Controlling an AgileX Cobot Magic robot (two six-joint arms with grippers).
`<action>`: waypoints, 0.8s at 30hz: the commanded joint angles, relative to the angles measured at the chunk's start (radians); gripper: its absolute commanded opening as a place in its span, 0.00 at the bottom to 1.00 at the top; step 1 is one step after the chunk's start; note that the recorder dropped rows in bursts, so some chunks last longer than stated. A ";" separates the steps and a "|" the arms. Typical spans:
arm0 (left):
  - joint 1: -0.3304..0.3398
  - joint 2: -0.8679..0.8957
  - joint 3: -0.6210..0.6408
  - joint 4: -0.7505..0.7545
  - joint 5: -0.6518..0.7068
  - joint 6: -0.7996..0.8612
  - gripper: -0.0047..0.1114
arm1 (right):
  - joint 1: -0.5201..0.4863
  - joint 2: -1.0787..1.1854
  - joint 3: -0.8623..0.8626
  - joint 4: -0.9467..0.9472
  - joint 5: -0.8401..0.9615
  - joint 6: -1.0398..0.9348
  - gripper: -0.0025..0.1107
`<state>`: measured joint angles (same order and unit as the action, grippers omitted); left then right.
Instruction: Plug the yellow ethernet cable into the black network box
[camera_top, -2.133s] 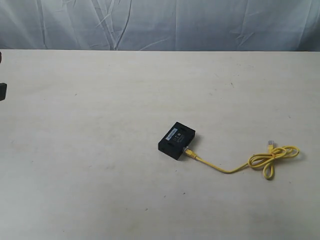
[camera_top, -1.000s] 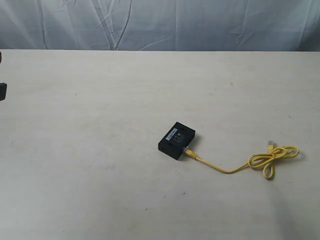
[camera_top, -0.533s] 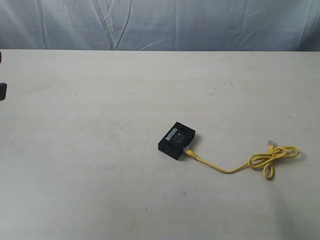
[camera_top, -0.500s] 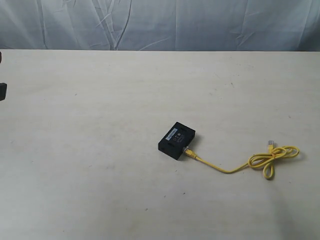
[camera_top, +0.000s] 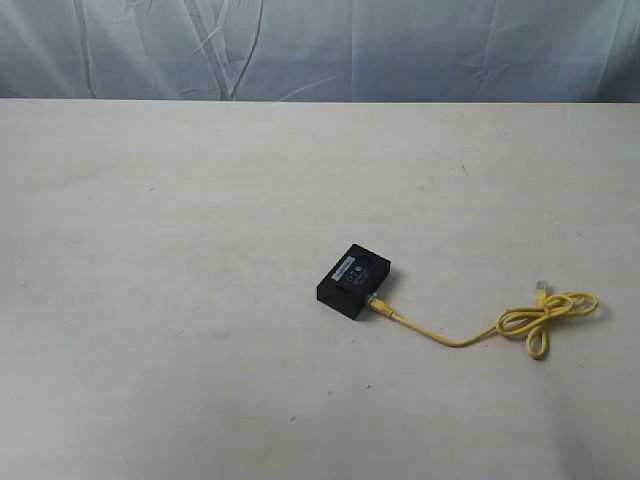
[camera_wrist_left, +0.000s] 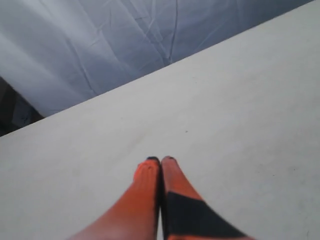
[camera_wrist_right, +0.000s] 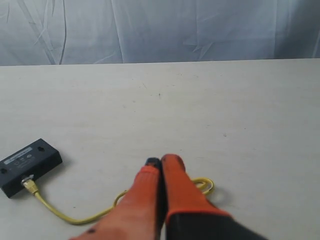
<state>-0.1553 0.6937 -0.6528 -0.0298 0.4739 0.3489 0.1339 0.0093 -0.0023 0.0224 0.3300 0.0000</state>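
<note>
The black network box (camera_top: 354, 280) lies flat right of the table's middle, pale label strip on top. One clear plug of the yellow ethernet cable (camera_top: 450, 338) sits in the box's side port (camera_top: 374, 301). The cord runs right to a knotted loop (camera_top: 548, 313) whose free plug (camera_top: 542, 288) rests on the table. No gripper shows in the exterior view. In the right wrist view my right gripper (camera_wrist_right: 162, 161) is shut and empty, above the cable loop (camera_wrist_right: 205, 184), with the box (camera_wrist_right: 29, 165) off to one side. My left gripper (camera_wrist_left: 160, 159) is shut over bare table.
The pale table top (camera_top: 200, 250) spreads wide around the box. A wrinkled blue-grey cloth backdrop (camera_top: 320, 45) hangs behind the far edge.
The dark piece of the left arm that stood at the exterior view's left edge has left the frame. Box and cable have not moved.
</note>
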 joint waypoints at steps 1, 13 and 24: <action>0.109 -0.145 0.094 -0.032 -0.031 -0.001 0.04 | -0.004 -0.004 0.002 0.008 -0.013 0.000 0.03; 0.153 -0.543 0.494 -0.051 -0.168 -0.001 0.04 | -0.004 -0.004 0.002 0.024 -0.011 0.000 0.03; 0.153 -0.694 0.653 -0.057 -0.229 -0.003 0.04 | -0.004 -0.004 0.002 0.027 -0.011 0.000 0.03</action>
<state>-0.0084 0.0086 -0.0040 -0.0731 0.2759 0.3489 0.1339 0.0093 -0.0023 0.0468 0.3300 0.0000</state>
